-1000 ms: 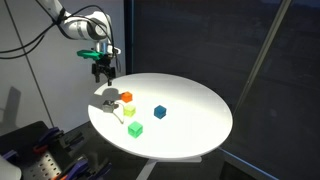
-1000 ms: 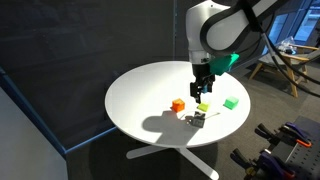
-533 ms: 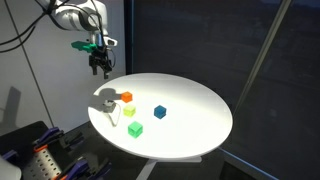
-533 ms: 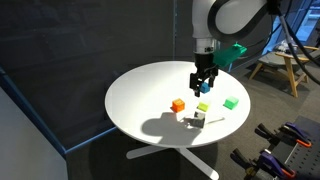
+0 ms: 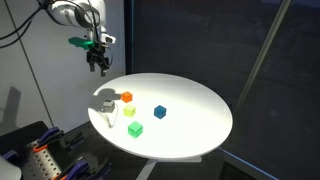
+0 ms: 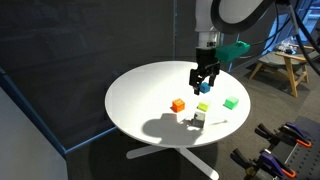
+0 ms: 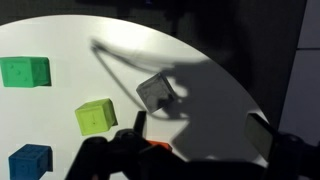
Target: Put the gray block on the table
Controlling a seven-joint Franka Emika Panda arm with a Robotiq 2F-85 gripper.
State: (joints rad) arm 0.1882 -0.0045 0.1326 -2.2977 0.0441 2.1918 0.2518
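Observation:
The gray block (image 7: pixel 155 92) lies on the round white table (image 7: pixel 60 40), in the arm's shadow near the table edge. It also shows in both exterior views (image 5: pixel 108 115) (image 6: pixel 198 120). My gripper (image 7: pixel 198 135) is open and empty. It hangs well above the table, apart from the block, in both exterior views (image 5: pixel 98 64) (image 6: pixel 204 80). The orange cube (image 5: pixel 126 97) (image 6: pixel 177 105) and the yellow-green cube (image 7: pixel 95 117) (image 5: pixel 129 111) (image 6: pixel 203 108) sit close to the gray block.
A green cube (image 7: pixel 24 71) (image 5: pixel 135 129) (image 6: pixel 231 102) and a blue cube (image 7: pixel 30 162) (image 5: pixel 159 112) stand on the table too. Dark curtains surround the table. A wooden chair (image 6: pixel 280 65) stands beyond it.
My gripper has risen away from the table, open all along. The gray block stays where it lay on the table.

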